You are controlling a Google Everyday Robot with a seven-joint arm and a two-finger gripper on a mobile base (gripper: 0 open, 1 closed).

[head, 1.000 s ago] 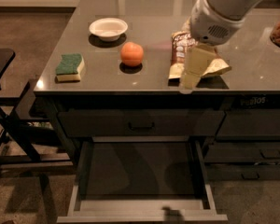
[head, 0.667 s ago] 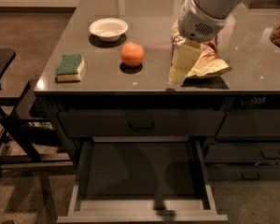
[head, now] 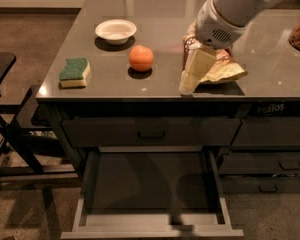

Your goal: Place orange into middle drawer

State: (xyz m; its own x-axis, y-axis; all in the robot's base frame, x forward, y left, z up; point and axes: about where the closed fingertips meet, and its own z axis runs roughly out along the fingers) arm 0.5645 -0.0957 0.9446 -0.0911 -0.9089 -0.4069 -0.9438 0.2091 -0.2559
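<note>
Reach step: the orange sits free on the tabletop, apart to the left of the tool (apart or together: can't tell) by a snack bag, so next likely shift left, grasp, then lower into the open middle drawer.

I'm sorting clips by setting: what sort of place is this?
Likely a kitchenette or break room: a grey counter holding sponge, bowl, orange and snack bag, above the open middle drawer. The tool hovers by the bag.
</note>
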